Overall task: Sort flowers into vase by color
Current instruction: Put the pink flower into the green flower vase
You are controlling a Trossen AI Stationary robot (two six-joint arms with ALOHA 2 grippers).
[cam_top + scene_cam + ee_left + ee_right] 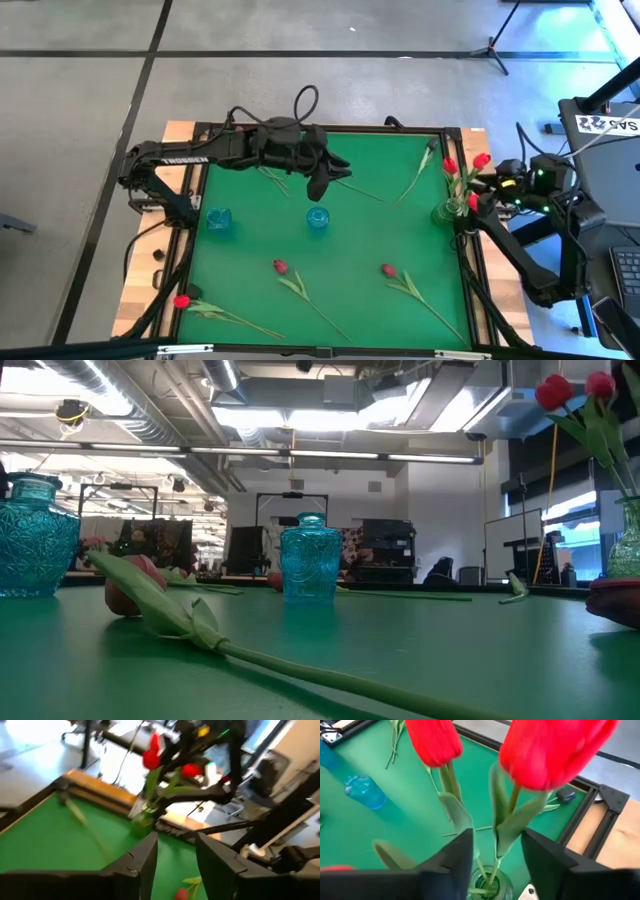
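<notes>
Three red flowers (435, 740) (555, 750) stand with their stems in a clear green vase (452, 210) at the table's right edge. My right gripper (497, 840) is open, its fingers on either side of those stems just above the vase mouth (490, 885). My left gripper (320, 188) hangs open over the table's middle, above a blue vase (317, 218), with nothing between its fingers (145, 860). A second blue vase (218, 220) stands further left. Red-headed flowers (280, 266) (388, 270) (181, 300) lie flat on the green mat near the front edge.
More green stems lie on the mat at the far side: one (420, 175) near the far right corner and others (275, 178) under the left arm. The mat is framed by a dark raised rail (470, 280). Open mat lies between the blue vases and the lying flowers.
</notes>
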